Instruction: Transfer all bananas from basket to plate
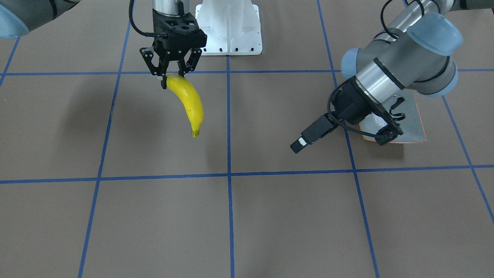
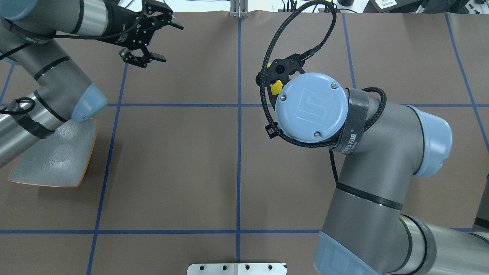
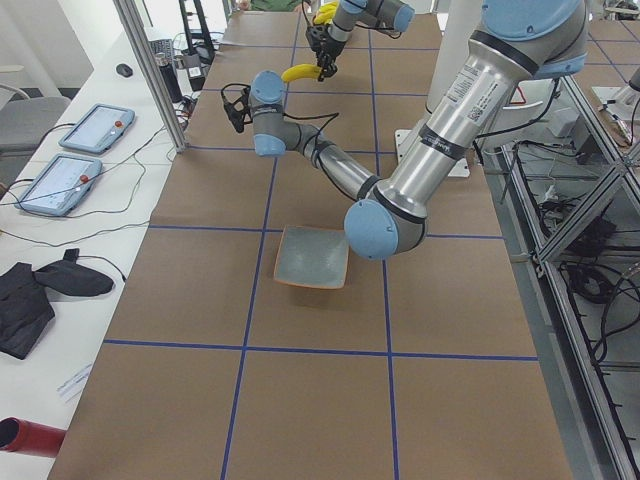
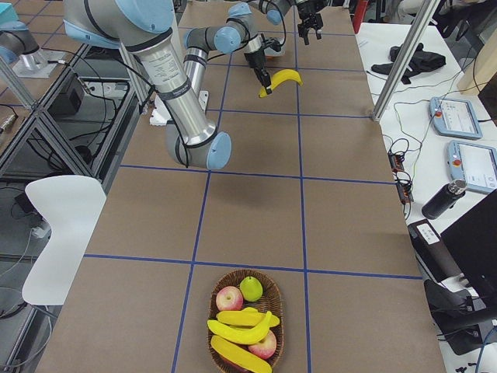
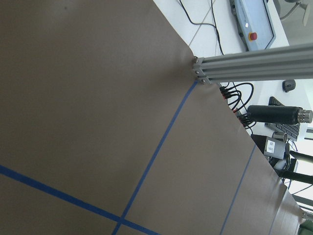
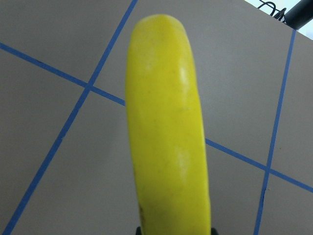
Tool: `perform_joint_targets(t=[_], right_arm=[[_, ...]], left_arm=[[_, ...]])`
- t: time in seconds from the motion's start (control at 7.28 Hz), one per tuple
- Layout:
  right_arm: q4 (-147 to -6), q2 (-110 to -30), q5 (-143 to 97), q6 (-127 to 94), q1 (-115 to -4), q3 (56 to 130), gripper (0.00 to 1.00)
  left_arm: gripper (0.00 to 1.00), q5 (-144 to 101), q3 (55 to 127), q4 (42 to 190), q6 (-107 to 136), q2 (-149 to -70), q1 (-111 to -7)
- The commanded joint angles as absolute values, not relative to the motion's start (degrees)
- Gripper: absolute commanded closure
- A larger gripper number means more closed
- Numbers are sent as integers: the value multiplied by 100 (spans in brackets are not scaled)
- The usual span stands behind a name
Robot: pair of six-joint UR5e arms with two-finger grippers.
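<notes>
Only the right-side view shows the whole basket (image 4: 278, 307). The right tool (image 1: 172, 77) is closed on the end of a banana (image 1: 190, 103); the left tool (image 2: 172, 43) is wide open, empty.

The plate (image 2: 57, 160) is partly overhung by the left arm (image 2: 53, 82), whose blue-capped elbow is seen over one corner (in the overhead view). The rest of its surface is exposed from above. The left gripper (image 2: 147, 38) is held raised with its jaws spread, well apart from the plate on its operator side. A broad bare stretch of brown table (image 2: 172, 164) is found between the plate and the banana (image 1: 189, 102), which is clamped in the right gripper (image 1: 172, 75) and hung above the surface. The bulky right arm (image 2: 366, 160) is found well apart from the plate.
</notes>
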State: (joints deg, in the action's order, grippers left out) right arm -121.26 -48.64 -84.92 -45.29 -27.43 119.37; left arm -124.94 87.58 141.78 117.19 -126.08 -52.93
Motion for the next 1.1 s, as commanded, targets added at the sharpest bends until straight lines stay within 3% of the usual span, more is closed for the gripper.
perform_joint_targets(t=[0.0, 0.96], right_arm=[[-12111, -4834, -8482, -4474, -2742, 11839, 100], [-12129, -4878, -8306, -4395, -2742, 11874, 100]], left_arm=[[0, -12376, 8736, 13801, 12103, -13233, -4775], [0, -12797, 7523, 13790, 11575, -14511, -4395]])
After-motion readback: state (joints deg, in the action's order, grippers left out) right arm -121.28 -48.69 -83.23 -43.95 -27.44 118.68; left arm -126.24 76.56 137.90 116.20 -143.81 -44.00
